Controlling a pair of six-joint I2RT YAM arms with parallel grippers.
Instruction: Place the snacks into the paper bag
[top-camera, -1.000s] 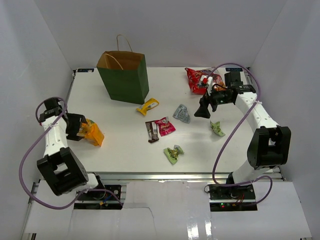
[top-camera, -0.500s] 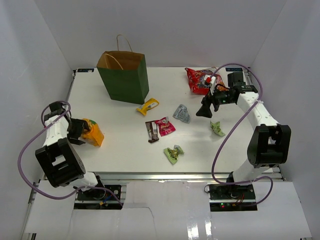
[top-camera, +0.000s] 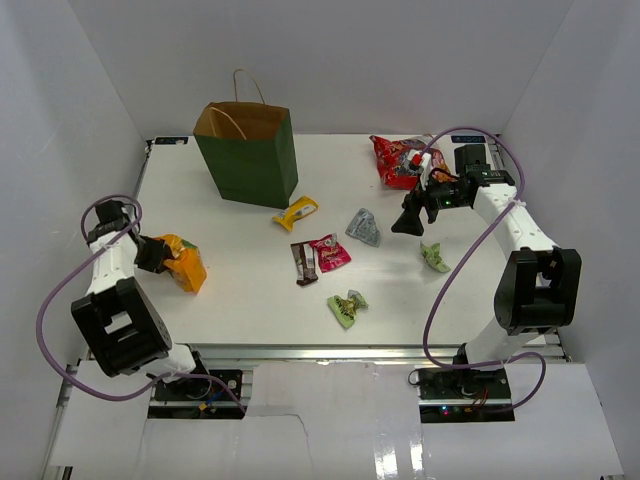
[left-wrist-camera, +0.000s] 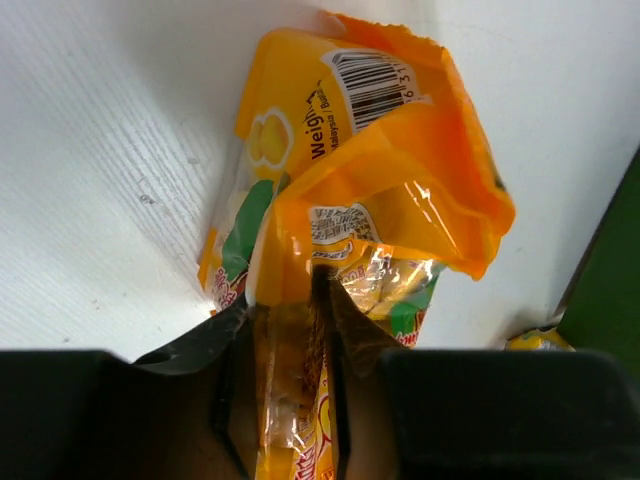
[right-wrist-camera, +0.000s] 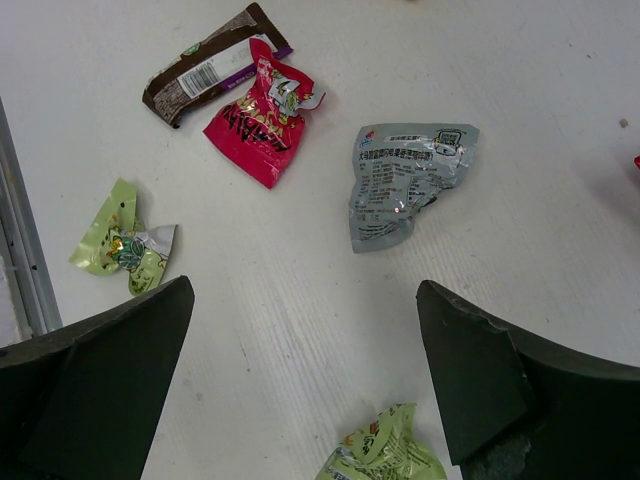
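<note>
My left gripper (top-camera: 160, 255) (left-wrist-camera: 290, 320) is shut on the near end of the orange packet (top-camera: 183, 262) (left-wrist-camera: 370, 150) at the table's left side; the wrapper is creased between the jaws. The dark green paper bag (top-camera: 250, 165) stands upright at the back left. My right gripper (top-camera: 405, 222) (right-wrist-camera: 305, 300) hangs open over bare table, holding nothing. Ahead of it lie the silver-grey packet (right-wrist-camera: 405, 185), the pink packet (right-wrist-camera: 255, 125) and the brown packet (right-wrist-camera: 205, 65). One light green packet (right-wrist-camera: 120, 240) lies left, another (right-wrist-camera: 385, 455) just under the gripper.
The large red bag (top-camera: 395, 160) lies at the back right behind the right arm. A yellow packet (top-camera: 296, 212) rests just in front of the paper bag. White walls close in the table on three sides; a metal rail (top-camera: 350, 350) runs along the near edge.
My left gripper has closed on the orange packet and shifted slightly back and left with it. The right gripper kept its height and stays open.
</note>
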